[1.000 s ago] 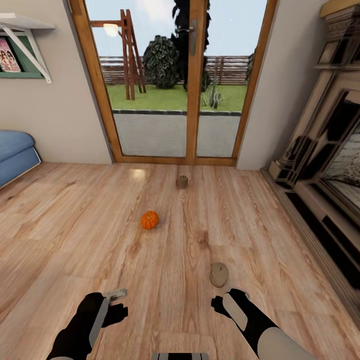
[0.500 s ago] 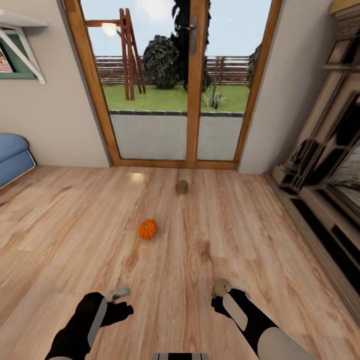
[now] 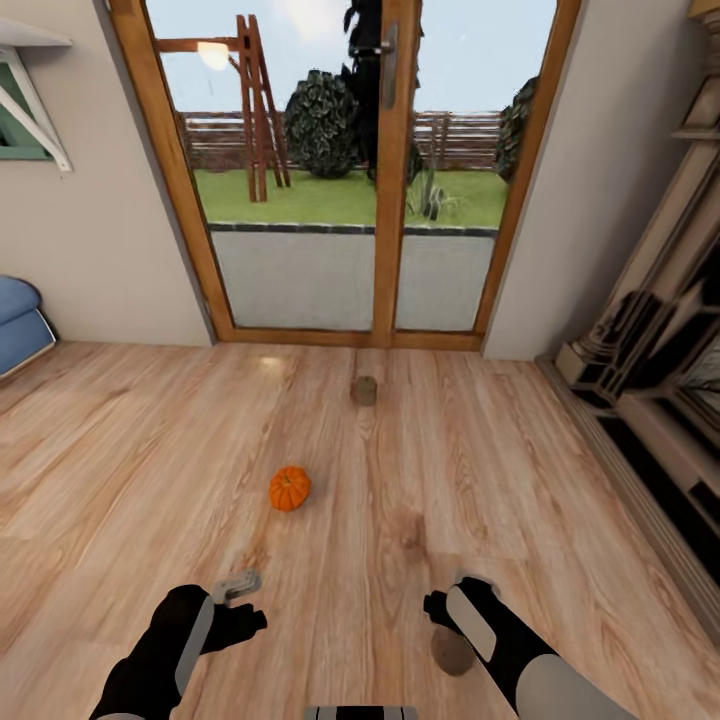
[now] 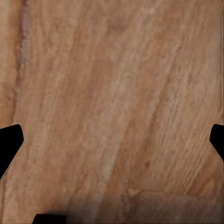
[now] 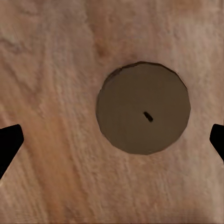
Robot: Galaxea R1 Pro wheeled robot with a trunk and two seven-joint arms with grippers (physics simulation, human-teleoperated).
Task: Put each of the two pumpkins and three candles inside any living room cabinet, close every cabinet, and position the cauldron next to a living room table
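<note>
Fingertips of the right gripper (image 5: pixel 112 140) stand wide apart above a stubby tan-grey wax candle (image 5: pixel 143 108), which sits upright on the wooden plank floor (image 5: pixel 46 70) between them, slightly off-centre, probably lined up for grasping.

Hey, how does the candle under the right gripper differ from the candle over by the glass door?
The near candle sits directly below the right gripper, partly hidden by that arm in the head view; the far candle stands apart, unobstructed, near the glass door. The near candle shows its round top and wick from above; the far candle shows its side as a stubby cylinder. Both are dull tan and rest upright on the wooden floor.
</note>
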